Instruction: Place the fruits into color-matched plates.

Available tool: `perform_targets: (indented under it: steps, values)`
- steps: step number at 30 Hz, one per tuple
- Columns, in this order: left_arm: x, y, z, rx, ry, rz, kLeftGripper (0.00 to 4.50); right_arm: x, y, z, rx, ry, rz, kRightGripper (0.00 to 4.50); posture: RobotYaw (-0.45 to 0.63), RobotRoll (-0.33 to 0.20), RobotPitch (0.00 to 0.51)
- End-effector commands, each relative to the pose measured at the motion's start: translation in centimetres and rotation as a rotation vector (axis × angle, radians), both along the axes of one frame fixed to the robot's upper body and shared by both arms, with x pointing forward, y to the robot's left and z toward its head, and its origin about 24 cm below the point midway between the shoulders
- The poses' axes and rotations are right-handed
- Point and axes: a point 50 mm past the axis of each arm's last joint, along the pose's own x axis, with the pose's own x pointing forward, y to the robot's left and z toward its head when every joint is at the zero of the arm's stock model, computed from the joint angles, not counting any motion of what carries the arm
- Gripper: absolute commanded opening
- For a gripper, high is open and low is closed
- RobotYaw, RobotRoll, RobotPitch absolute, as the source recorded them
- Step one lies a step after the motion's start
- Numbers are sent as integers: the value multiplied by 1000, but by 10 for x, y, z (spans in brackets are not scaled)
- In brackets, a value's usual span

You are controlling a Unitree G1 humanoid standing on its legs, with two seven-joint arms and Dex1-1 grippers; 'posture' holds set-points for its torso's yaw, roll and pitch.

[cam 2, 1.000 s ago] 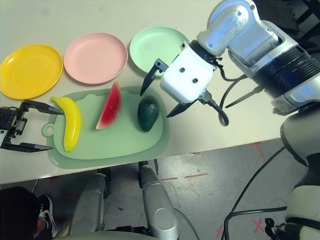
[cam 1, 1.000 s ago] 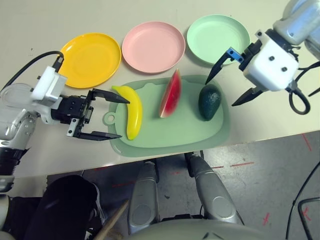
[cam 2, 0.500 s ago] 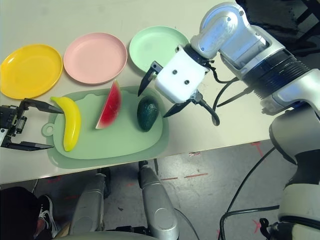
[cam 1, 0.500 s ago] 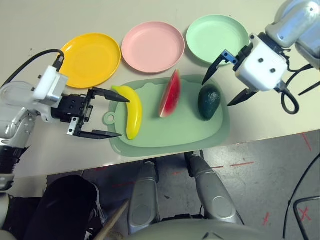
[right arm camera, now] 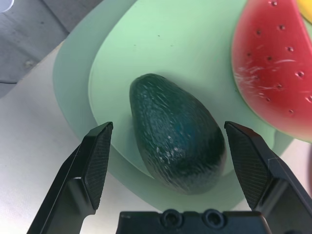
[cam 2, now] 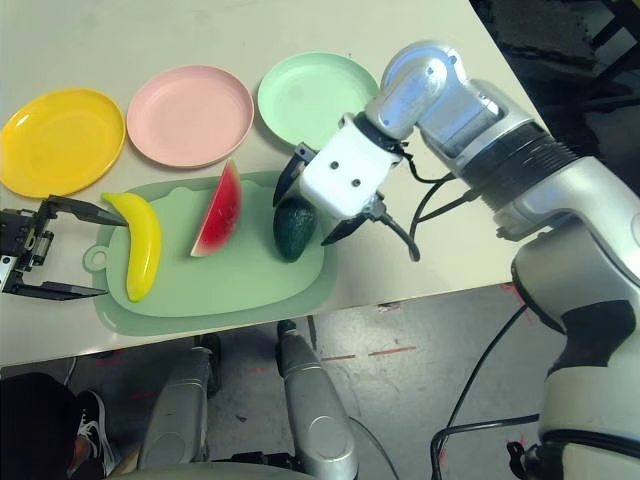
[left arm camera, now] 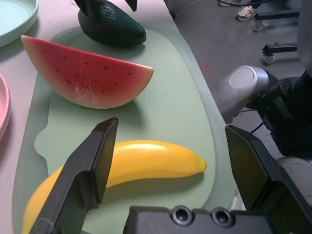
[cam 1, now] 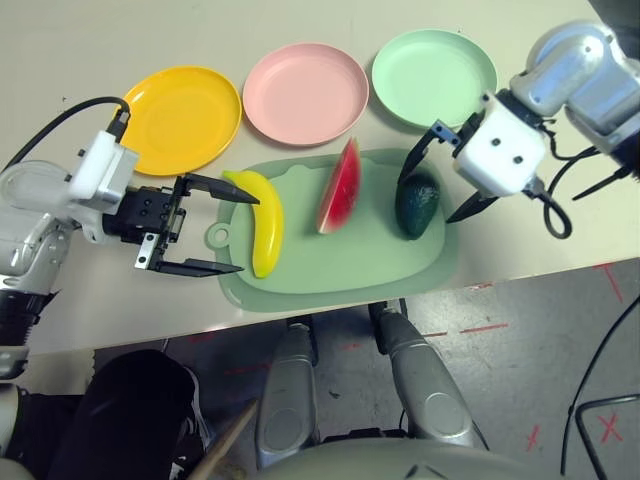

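Right claw point(cam 1: 436, 176) lowered, spread, straddling avocado point(cam 1: 416, 204)

On the desk point(cam 1: 60, 40), three plates point(cam 1: 306, 92) stand in a row behind the board point(cam 1: 340, 270). On the board lie banana point(cam 1: 265, 222) left, watermelon point(cam 1: 340, 188) middle, avocado point(cam 1: 417, 204) right.
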Motion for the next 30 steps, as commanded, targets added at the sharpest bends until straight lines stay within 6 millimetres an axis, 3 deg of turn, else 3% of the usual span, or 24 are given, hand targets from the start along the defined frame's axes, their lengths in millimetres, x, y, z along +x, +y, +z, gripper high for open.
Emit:
perform_targets:
  steps: [1, 30]
  values:
    - [-1, 0, -5, 30, 22, -7, 4462, 0, 2, -3, 2, 3, 11, 4500, -39, 0, 417]
    - [-1, 3, -4, 57, 12, 1, 4462, 9, 5, -16, 12, 17, -12, 4500, -35, 0, 426]
